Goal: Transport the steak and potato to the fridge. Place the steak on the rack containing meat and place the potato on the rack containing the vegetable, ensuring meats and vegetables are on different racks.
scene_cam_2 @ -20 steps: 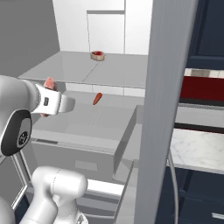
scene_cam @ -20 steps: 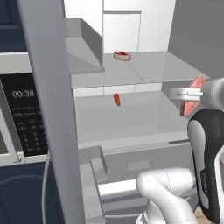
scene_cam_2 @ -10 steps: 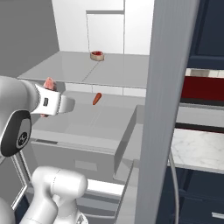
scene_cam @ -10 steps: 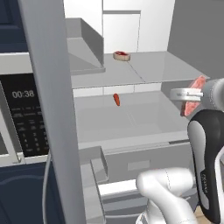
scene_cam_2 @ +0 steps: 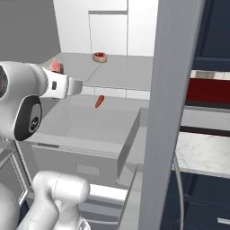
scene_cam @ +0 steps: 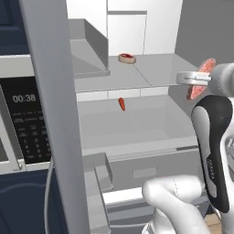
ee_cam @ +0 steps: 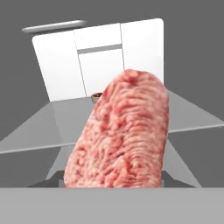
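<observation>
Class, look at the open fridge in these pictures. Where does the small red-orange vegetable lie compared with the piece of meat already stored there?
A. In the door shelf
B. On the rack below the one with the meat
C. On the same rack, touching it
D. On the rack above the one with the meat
B: the red-orange vegetable lies on the lower rack, while the stored meat sits on the upper rack behind and above it.
</observation>
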